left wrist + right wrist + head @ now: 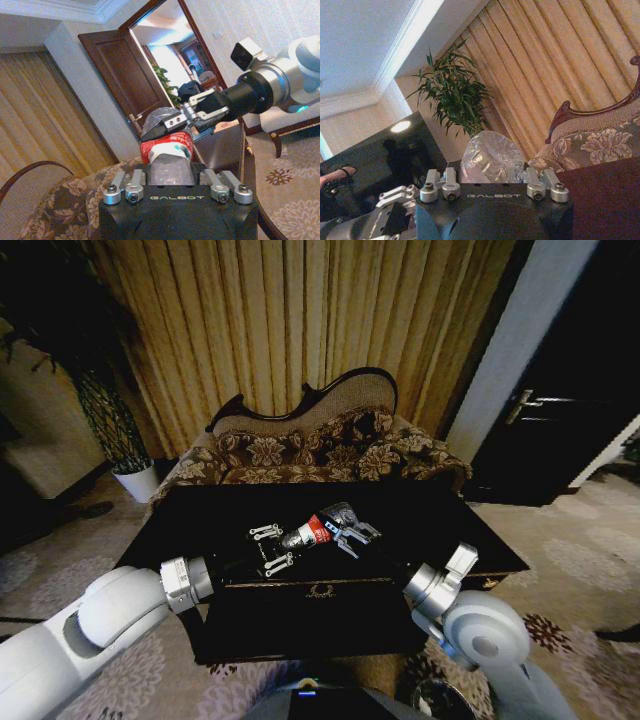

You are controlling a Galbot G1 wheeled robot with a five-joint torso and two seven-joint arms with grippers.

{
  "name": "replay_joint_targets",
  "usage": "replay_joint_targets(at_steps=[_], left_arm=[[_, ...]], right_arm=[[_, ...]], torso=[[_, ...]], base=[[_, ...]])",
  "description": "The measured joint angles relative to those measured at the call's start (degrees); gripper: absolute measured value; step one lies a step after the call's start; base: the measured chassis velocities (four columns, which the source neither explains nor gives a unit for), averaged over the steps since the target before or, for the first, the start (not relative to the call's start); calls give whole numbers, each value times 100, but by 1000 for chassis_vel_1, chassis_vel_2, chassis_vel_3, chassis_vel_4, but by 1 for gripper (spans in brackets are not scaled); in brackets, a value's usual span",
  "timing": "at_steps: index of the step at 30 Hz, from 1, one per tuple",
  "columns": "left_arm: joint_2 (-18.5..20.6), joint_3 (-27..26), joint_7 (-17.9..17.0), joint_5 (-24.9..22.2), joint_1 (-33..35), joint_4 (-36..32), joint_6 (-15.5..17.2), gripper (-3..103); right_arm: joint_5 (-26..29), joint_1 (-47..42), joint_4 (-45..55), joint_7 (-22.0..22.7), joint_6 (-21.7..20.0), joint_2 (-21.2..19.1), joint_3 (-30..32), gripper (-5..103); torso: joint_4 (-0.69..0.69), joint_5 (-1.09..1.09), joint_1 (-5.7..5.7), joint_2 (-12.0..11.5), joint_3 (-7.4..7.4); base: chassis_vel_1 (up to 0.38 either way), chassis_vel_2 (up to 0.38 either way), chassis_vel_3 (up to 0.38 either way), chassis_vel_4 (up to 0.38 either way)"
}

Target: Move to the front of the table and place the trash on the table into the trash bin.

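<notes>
Now, bottle [318, 531]: clear plastic with a red label, lying sideways above the middle of the black surface [190, 510], with a tool at each end.
Left tool [272, 548]: reaching in from the left, fingers opening around one end of the bottle; in the left wrist view the bottle [167, 152] sits between its fingers.
Right tool [347, 527]: reaching in from the right, grasping the other end of the bottle.
Sofa [320, 450]: floral, just behind the surface.
Plant pot [138, 482]: white, on the floor beyond the surface's left end.
</notes>
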Motion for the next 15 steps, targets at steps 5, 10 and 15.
replay_joint_targets(at_steps=[5, 10, 15], left_arm=[[-91, -75, -138, -26, 121, -15, 57, 60], [-261, -149, -607, -202, 217, 2, 248, 77], [-528, -298, -1017, -387, 251, -23, 395, 97]], right_arm=[[-30, -16, -19, 27, -6, 9, 31, 42], [-34, -23, -20, 32, 8, 12, 85, 35], [-41, 56, -89, 17, 77, 126, 132, 33]], torso=[[0, -1, 0, 0, 0], [0, 0, 0, 0, 0], [0, 0, 0, 0, 0]], base=[[0, 0, 0, 0], [0, 0, 0, 0], [0, 0, 0, 0]])
